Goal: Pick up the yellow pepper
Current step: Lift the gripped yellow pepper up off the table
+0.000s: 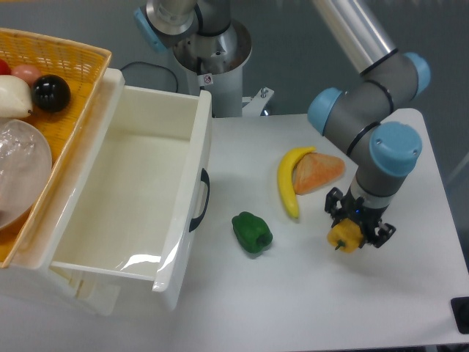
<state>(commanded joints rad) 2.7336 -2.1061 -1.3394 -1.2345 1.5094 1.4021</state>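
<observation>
The yellow pepper [344, 236] is small, glossy and yellow-orange, and it hangs just above the white table at the right. My gripper [355, 229] points straight down and is shut on the pepper, its dark fingers on either side of it. The arm's grey and blue wrist rises directly above. Only part of the pepper's top is hidden by the gripper.
A dark green pepper [252, 232] lies left of the gripper. A banana [287, 180] and an orange wedge-shaped piece [318, 172] lie behind it. An open white drawer [132, 194] and a wicker basket [51, 62] with several items fill the left side. The table's right edge is close.
</observation>
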